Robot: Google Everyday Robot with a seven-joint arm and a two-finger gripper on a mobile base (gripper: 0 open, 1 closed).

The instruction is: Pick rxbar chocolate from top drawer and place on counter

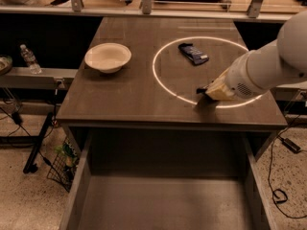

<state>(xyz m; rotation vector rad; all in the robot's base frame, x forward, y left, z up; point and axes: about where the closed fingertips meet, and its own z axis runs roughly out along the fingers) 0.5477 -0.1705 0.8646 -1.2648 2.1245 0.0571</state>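
My gripper (203,90) is at the end of the white arm that reaches in from the right. It is low over the counter (124,95), at the front edge of the white circle (154,68). Its pale fingers show, with a small dark piece at their tip. The rxbar chocolate is that dark piece; the rest of its black wrapper is hidden. The top drawer (163,205) stands pulled open below the counter's front edge, and the part of its floor that shows is bare.
A dark blue crumpled wrapper (193,53) lies inside the circle, behind the gripper. A white bowl (108,57) sits on the left of the counter. A water bottle (29,59) stands on a ledge at far left. A wire rack (62,169) is on the floor beside the drawer.
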